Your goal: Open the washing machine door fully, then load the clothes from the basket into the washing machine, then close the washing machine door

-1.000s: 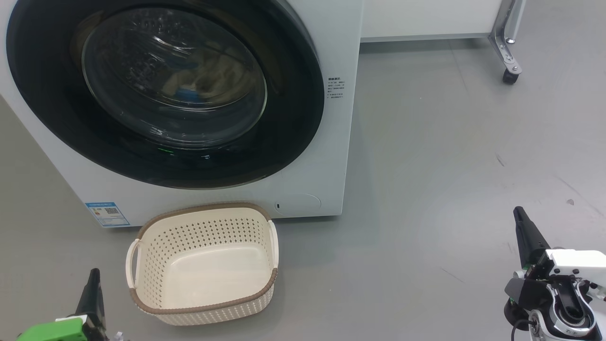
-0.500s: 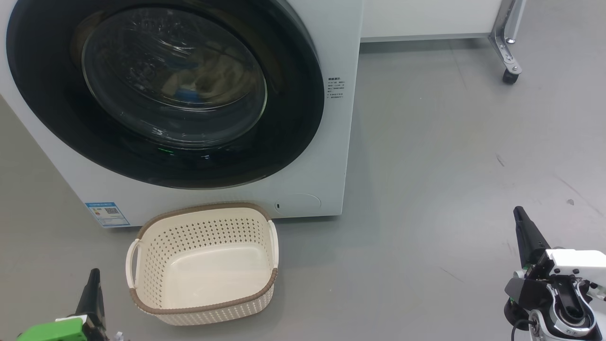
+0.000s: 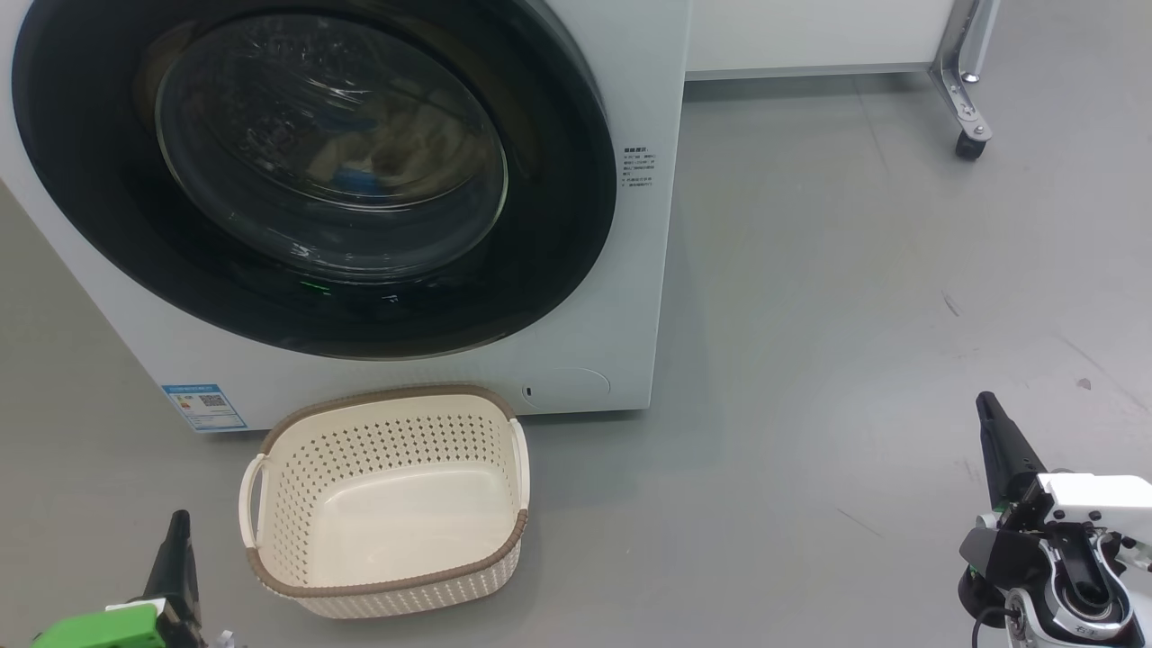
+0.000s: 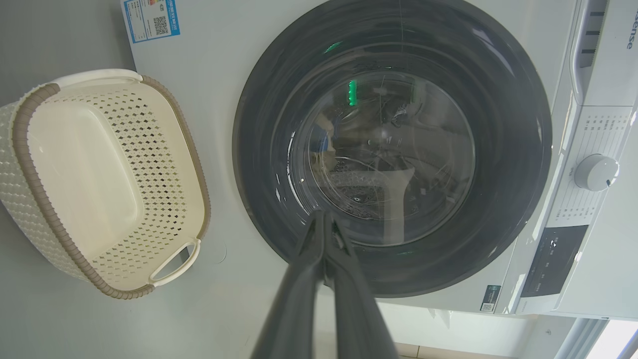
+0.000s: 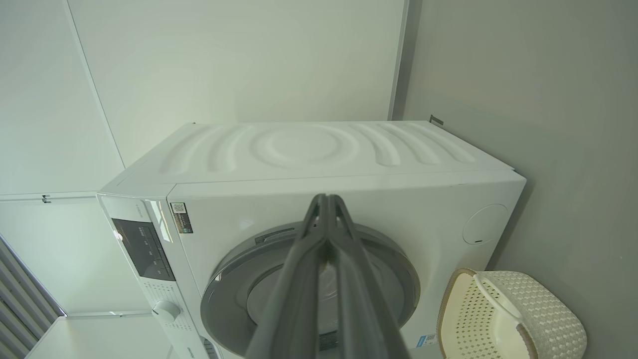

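Nothing has moved: left gripper (image 3: 180, 529) and right gripper (image 3: 989, 412) stay pinched together, basket (image 3: 387, 394) empty, washing machine door (image 3: 558, 225) shut, so the job looks done.

Left arm: my left gripper (image 3: 181, 526) sits low at my left side, fingers pressed together into one dark blade pointing forward, closed on themselves. The green wrist housing (image 3: 99, 627) shows directly behind it. In the left wrist view, the left fingers (image 4: 299, 289) meet at the tip.

Right arm: my right gripper (image 3: 988, 409) sits low at my right side, likewise closed on itself, tip leaning slightly left. The white wrist casing (image 3: 1093, 495) is behind it. In the right wrist view, the right fingers (image 5: 299, 289) converge to one point.

The arms are well apart.
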